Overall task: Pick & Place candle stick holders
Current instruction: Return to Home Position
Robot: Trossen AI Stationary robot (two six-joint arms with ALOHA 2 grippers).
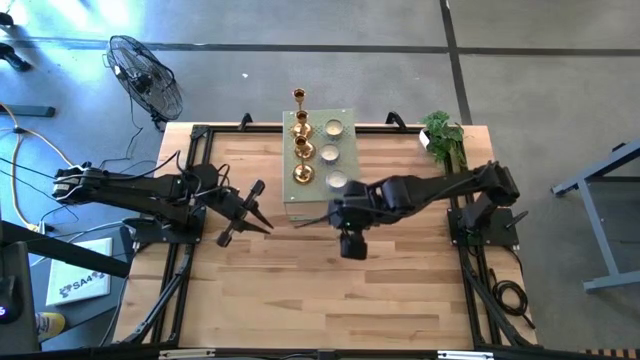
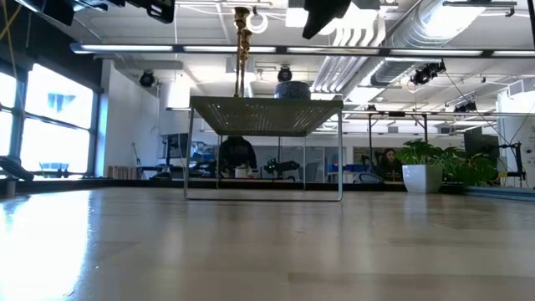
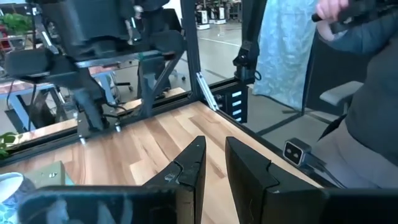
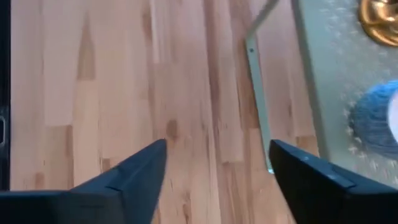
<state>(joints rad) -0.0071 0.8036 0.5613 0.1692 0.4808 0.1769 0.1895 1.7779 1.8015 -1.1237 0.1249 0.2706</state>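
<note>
Three gold candle stick holders [image 1: 301, 150] stand on their round bases in a row on a pale green perforated slab [image 1: 345, 118] at the table's far middle. Three blue patterned cups [image 1: 330, 152] sit beside them on the slab. In the low view the slab [image 2: 266, 113] stands raised on thin legs, with a gold stem [image 2: 242, 50] above it. My right gripper [image 1: 338, 212] is open over the bare wood just in front of the slab's near edge; its wrist view [image 4: 217, 162] shows the slab's corner [image 4: 323, 93] beside it. My left gripper [image 1: 265, 225] hovers left of the slab, slightly open [image 3: 214, 162] and empty.
A potted green plant [image 1: 445, 140] stands at the far right corner. A person [image 3: 367, 93] is beyond the table's edge in the left wrist view. Bare wood [image 1: 330, 300] fills the near half of the table.
</note>
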